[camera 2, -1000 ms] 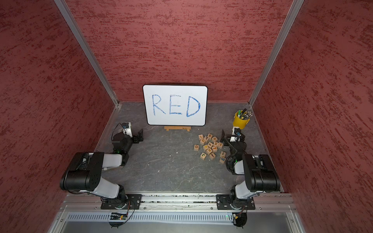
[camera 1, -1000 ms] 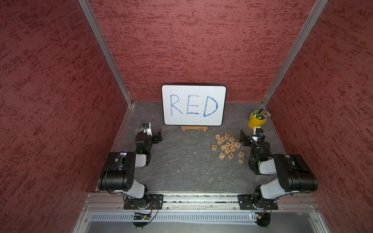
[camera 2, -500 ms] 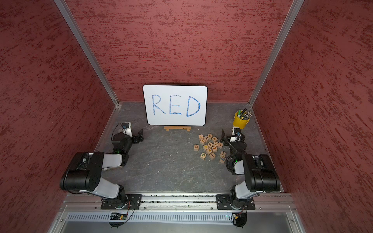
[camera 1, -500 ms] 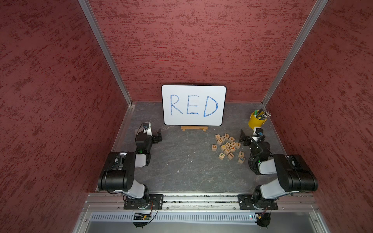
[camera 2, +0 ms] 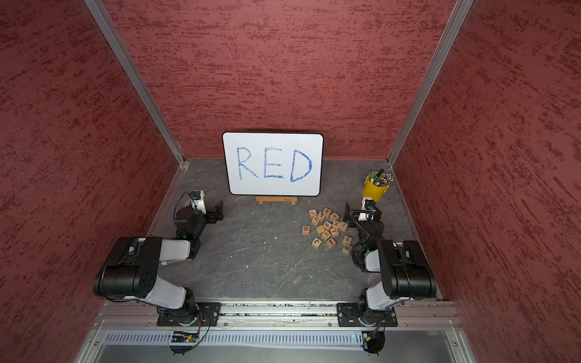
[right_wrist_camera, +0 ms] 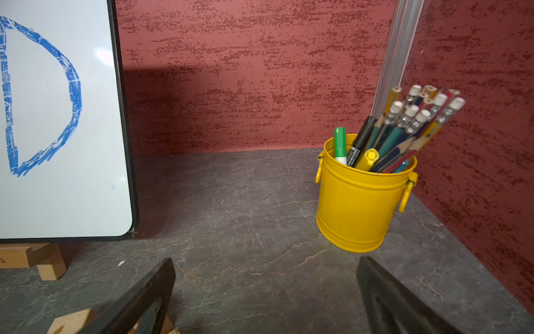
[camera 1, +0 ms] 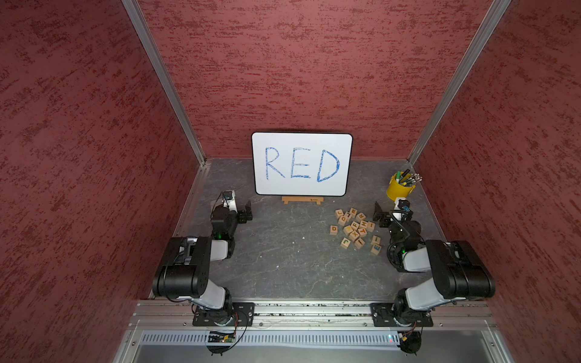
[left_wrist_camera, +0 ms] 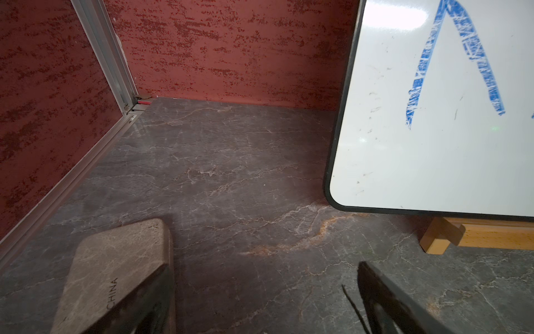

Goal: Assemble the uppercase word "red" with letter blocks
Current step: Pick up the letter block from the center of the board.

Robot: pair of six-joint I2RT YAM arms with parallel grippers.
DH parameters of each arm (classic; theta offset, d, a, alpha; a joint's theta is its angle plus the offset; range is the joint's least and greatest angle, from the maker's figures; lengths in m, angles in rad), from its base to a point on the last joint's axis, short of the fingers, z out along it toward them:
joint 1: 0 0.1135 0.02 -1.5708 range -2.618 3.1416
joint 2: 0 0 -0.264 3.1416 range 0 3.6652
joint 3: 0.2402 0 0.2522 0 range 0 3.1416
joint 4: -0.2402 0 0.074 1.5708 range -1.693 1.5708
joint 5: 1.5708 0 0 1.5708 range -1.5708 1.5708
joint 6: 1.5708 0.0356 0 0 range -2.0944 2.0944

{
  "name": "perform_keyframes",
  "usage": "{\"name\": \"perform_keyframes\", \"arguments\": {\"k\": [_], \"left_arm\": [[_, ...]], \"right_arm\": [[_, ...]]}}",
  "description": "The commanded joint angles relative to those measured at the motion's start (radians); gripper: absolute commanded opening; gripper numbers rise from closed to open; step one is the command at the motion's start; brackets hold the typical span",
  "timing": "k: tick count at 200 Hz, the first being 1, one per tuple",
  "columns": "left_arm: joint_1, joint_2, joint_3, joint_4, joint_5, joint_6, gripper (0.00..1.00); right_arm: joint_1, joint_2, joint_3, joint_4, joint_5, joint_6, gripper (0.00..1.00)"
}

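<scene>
Many letter blocks [camera 1: 353, 211] — light wood, mostly orange-red capitals

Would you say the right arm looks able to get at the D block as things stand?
Probably yes: the right gripper is open, and the D block sits alone beside the other blocks, nothing over it.

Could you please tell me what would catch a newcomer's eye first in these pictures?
The white board with RED handwritten in blue, propped on a small wooden stand at the middle of the back wall, draws the eye first. Next come the bright yellow bucket of pencils and markers in the far corner on the right arm's side, and the loose cluster of wooden letter blocks on the dark tabletop beside that arm.
</scene>
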Motion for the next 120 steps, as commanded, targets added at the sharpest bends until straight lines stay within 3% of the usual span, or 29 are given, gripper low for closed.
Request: {"name": "perform_keyframes", "arguments": {"k": [1, 25, 46, 86, 120], "left_arm": [[0.007, 0.006, 0.014, 0.015, 0.014, -0.004, 0.99], [0.007, 0.002, 0.016, 0.008, 0.02, -0.001, 1.0], [0.008, -0.065, 0.054, -0.12, 0.035, 0.002, 0.99], [0.018, -0.156, 0.078, -0.231, 0.061, 0.001, 0.99], [0.018, -0.213, 0.191, -0.513, 0.08, 0.08, 1.0]], "right_arm": [[-0.004, 0.01, 0.017, 0.036, -0.003, 0.008, 0.99], [-0.003, 0.008, 0.016, 0.038, -0.003, 0.006, 0.99], [-0.004, 0.004, 0.013, 0.043, 0.014, 0.012, 0.99], [-0.004, -0.033, 0.066, -0.081, 0.041, 0.022, 0.99], [-0.004, -0.096, 0.096, -0.179, 0.13, 0.052, 0.99]]}}
